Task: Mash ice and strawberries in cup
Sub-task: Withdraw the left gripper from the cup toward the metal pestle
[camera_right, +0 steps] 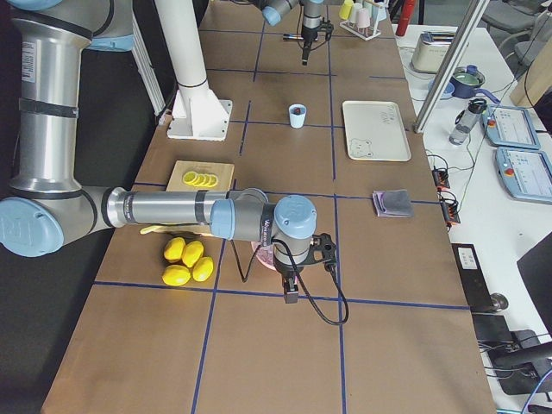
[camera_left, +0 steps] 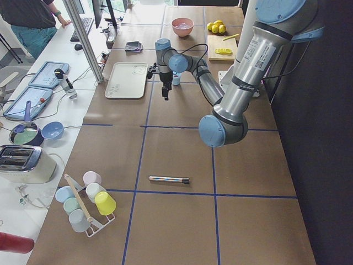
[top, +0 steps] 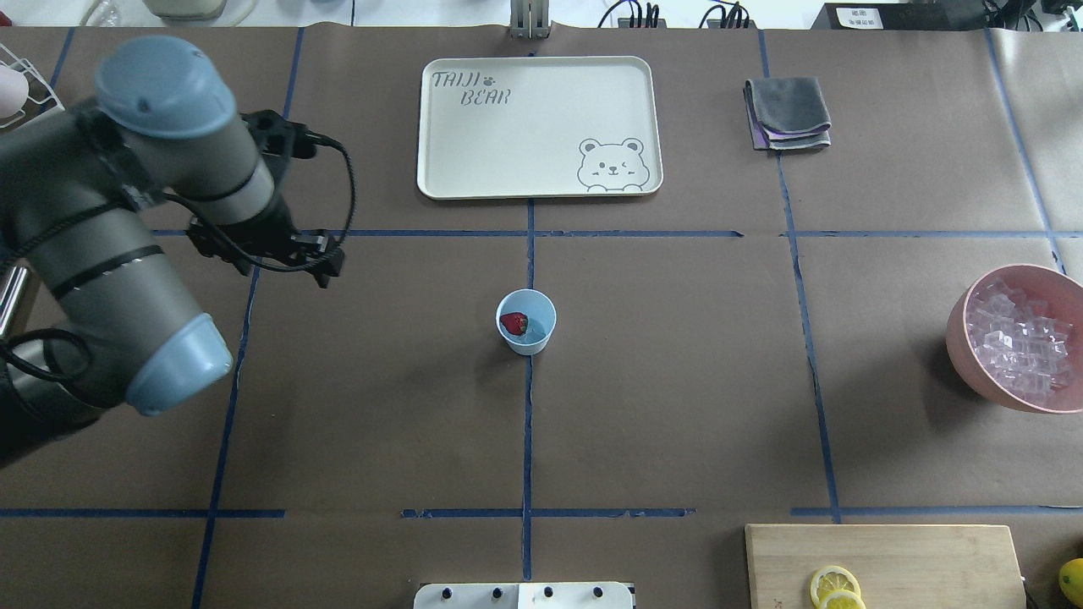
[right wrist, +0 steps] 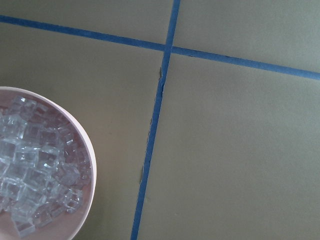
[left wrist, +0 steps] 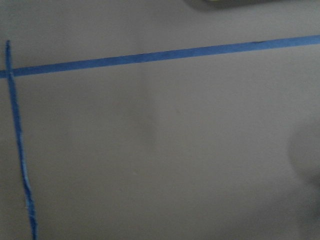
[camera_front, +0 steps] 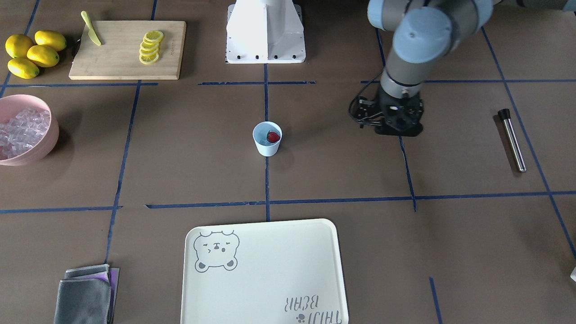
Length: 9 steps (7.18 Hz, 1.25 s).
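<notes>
Far left on the counter point(top: 677, 381): one metal rod point(camera_front: 511, 139), lying flat. Next, the left gripper point(camera_left: 165, 95), pointed down over bare paper, well apart from the cup; fingers wide open, holding nothing. Centre: one light-blue cup point(top: 535, 342), upright, holding one strawberry point(top: 514, 322). Beyond it, one tray point(top: 474, 152). Rightward, one folded cloth stack point(top: 787, 110). Far right: one pink bowl point(top: 960, 338), heaped with ice point(top: 1015, 347), too many cubes to count; four lemons point(camera_front: 33, 53); five lemon slices point(camera_front: 150, 47) on one board point(camera_front: 117, 54). Right gripper point(camera_right: 291, 295) just beside the bowl, fingers wide open.
</notes>
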### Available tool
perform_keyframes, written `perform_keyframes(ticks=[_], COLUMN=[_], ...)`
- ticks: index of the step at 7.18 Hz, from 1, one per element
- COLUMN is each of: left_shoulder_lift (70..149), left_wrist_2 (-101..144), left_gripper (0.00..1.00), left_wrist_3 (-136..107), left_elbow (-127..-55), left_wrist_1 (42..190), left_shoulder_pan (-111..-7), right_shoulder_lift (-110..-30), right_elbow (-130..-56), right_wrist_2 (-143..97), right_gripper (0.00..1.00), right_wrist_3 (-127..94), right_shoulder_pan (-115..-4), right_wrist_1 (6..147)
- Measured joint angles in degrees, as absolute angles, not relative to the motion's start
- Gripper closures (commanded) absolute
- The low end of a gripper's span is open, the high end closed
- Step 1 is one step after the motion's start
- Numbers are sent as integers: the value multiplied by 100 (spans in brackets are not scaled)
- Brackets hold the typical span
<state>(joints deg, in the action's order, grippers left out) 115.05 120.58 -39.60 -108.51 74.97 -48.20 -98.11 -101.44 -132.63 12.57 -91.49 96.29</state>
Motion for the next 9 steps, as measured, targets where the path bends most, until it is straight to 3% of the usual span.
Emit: perform_keyframes(ticks=[2,5,9], left_shoulder_lift=[10648,9941,9287], left_wrist_2=[12443,12954,12998], left_gripper=[0,0,0], left_wrist_3=[-2318,-629,-689], left_elbow=[-10815,-10209,-8375], left_wrist_1=[7519,7848,10667], left_shoulder_pan=[-5973,-7146,-7381], right_shoulder_lift=[-9809,-9803,-9807], right_elbow=[-10160,-10182,-10243], right_wrist_2=[-13263,-13263,-13299], right_gripper=[0,0,0], right_wrist_3=[1257,1255,1242], right_shoulder_pan=[-9149,-9149,-9149], right_wrist_1=[9632,9629,9629])
